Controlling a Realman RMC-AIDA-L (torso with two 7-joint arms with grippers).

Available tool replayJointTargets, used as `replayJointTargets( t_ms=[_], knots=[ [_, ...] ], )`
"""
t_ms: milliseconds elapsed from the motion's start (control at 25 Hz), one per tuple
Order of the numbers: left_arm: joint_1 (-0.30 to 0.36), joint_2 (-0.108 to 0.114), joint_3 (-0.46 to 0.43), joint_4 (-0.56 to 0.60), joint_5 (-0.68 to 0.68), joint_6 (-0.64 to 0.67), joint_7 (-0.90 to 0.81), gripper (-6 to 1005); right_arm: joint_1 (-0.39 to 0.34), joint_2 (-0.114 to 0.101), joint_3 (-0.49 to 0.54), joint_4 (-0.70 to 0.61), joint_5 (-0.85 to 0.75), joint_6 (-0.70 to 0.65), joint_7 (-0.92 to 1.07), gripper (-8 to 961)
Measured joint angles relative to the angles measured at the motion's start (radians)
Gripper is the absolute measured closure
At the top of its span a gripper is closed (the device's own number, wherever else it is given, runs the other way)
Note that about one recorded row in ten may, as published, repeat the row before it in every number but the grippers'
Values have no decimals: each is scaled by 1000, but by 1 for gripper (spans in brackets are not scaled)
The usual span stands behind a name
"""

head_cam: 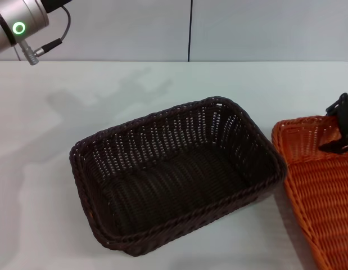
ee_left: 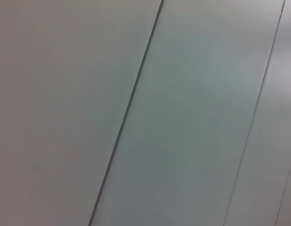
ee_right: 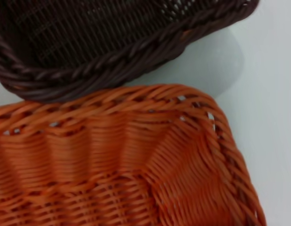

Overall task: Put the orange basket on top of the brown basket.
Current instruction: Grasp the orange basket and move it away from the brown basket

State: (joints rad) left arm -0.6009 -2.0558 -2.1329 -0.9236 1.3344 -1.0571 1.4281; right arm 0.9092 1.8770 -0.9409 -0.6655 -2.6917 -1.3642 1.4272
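Note:
The brown basket (head_cam: 162, 138) stands empty and upright in the middle of the white table. The orange basket (head_cam: 320, 185) stands to its right, close beside it and partly cut off by the edge of the head view. My right gripper (head_cam: 342, 128) shows as a black shape at the orange basket's far rim, near the right edge of the view. The right wrist view looks down into a corner of the orange basket (ee_right: 117, 160), with the brown basket's braided rim (ee_right: 103, 66) just beside it. My left arm (head_cam: 19, 25) is raised at the top left, away from both baskets.
The white table (head_cam: 50, 112) stretches to the left of and behind the brown basket. A pale wall with a dark vertical seam (head_cam: 190, 28) stands behind the table. The left wrist view shows only wall panels (ee_left: 183, 117).

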Motion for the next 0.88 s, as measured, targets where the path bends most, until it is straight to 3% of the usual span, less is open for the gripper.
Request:
replayJointTargets(
  t_ms=[120, 400, 480, 520, 720, 880],
  knots=[
    [-1, 1, -1, 7, 0, 3, 0, 152, -14, 10, 6, -23, 1, -21, -1, 322],
    [-2, 6, -1, 36, 2, 4, 7, 152, -77, 7, 125, -146, 9, -186, 8, 575],
    [-2, 7, -2, 40, 3, 6, 8, 152, -98, -13, 177, -174, 3, -278, 33, 619],
    [-2, 8, -2, 41, 4, 9, 9, 152, -98, -13, 177, -174, 3, -278, 33, 640],
    [-1, 19, -5, 52, 2, 14, 9, 152, -137, -74, 225, -178, 9, -391, 108, 700],
    [-3, 18, -50, 59, 2, 14, 11, 152, -167, -98, 370, -224, 11, -475, 114, 738]
  ],
)
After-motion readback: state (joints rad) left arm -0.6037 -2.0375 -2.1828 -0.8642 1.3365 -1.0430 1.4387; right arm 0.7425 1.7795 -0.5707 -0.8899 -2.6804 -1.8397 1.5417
